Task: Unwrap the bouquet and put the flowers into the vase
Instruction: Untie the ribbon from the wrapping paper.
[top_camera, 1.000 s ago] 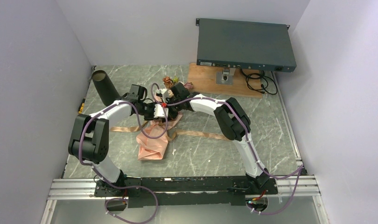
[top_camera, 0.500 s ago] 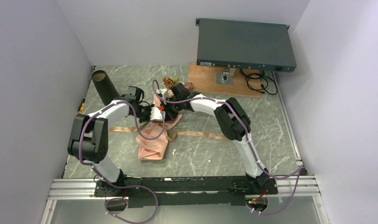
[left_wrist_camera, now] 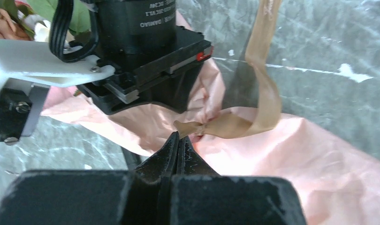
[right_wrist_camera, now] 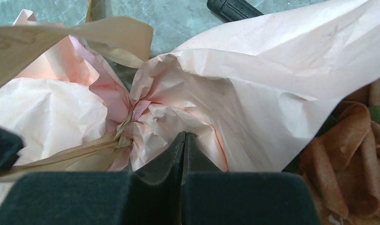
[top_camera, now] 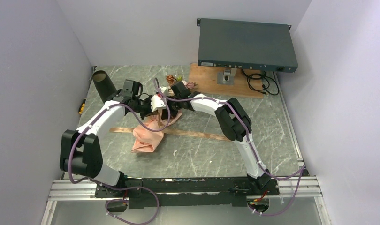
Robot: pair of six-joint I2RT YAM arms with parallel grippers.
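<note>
Looking down, you see a grey-green marbled worktop (top_camera: 254, 150) boxed in by pale lilac walls (top_camera: 38, 56), a grey rack box (top_camera: 247, 44) over a wooden board (top_camera: 204, 80) at the far right and the black vase (top_camera: 103, 85) at the far left. Your bouquet (top_camera: 153, 129) lies mid-worktop between the arms, tan ribbon (left_wrist_camera: 258, 108) trailing across the stone; the left end effector (left_wrist_camera: 178, 138) is clenched on the ribbon's tail, up away from the knot, the right end effector (right_wrist_camera: 183, 137) clenched against the crumpled paper (right_wrist_camera: 254, 93). White print on a motor housing (left_wrist_camera: 136, 18) sits upside down, too small to read.

Vase (top_camera: 102, 83) left of bouquet (top_camera: 147, 137)
</note>
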